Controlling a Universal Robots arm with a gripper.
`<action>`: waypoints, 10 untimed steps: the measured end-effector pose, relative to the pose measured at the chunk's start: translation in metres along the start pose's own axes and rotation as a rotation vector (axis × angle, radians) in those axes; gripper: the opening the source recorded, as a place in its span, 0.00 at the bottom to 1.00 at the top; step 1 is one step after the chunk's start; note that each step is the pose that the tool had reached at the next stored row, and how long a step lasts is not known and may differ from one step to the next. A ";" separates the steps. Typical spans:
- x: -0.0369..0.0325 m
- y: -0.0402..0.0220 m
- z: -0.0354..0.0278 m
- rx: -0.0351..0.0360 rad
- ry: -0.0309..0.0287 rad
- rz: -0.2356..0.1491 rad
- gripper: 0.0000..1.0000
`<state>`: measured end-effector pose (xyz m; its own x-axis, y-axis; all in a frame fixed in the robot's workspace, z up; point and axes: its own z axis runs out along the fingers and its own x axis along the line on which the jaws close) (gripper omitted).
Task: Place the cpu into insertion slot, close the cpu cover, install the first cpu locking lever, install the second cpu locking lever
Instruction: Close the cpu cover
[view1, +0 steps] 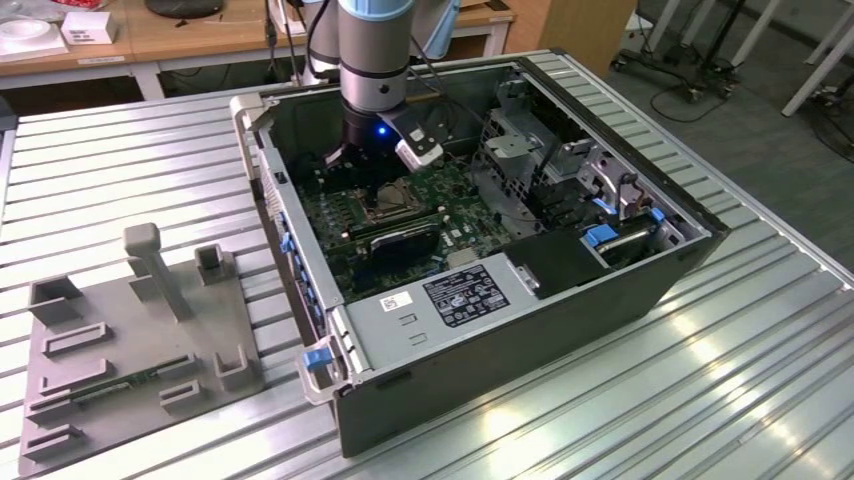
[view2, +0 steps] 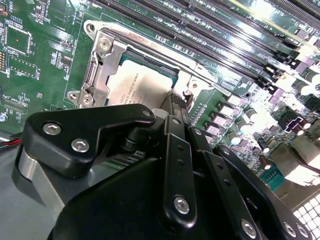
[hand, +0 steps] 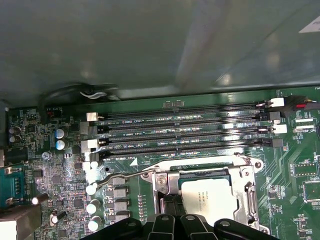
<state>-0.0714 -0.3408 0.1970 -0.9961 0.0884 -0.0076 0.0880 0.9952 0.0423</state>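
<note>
The cpu (hand: 207, 200), a thin, light, hard little chip that probably breaks easily and is best held by its edges, lies flat in the insertion slot (hand: 200, 174), with the gripper (view2: 177, 107) just beside it, and its jaws are together.
</note>
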 end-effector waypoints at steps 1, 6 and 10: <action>0.0000 0.0000 0.0000 -0.0001 0.0000 0.000 0.11; 0.0000 0.0000 0.0001 0.0001 0.0000 0.000 0.11; 0.0000 0.0000 0.0001 0.0000 0.0000 0.000 0.11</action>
<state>-0.0714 -0.3408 0.1968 -0.9961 0.0884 -0.0077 0.0880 0.9952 0.0424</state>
